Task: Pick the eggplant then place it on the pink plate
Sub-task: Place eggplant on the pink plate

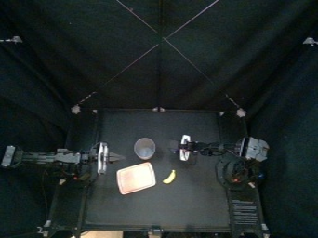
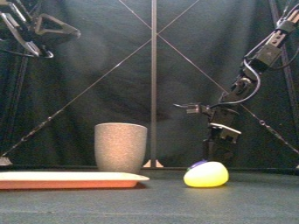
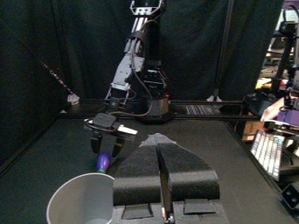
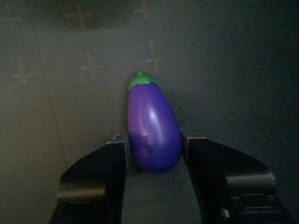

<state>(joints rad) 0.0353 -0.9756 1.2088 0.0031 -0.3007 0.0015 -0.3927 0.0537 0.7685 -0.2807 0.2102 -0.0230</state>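
- Purple, glossy and plump, the eggplant point(image 4: 152, 127) has a green cap; the right claw point(image 4: 156, 144) pinches its fat end between black jaws, stem pointing away.
- It sits just right of the speckled grey cup point(image 2: 121, 146), behind a smooth yellow toy point(image 2: 205, 175), apart from the flat pink tray point(image 1: 125, 182).
- Left claw point(image 3: 160, 144) rests at left, jaws closed together.

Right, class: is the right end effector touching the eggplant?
Touching. The right wrist view shows the eggplant pinched between both jaws of the right end effector, no gap either side.
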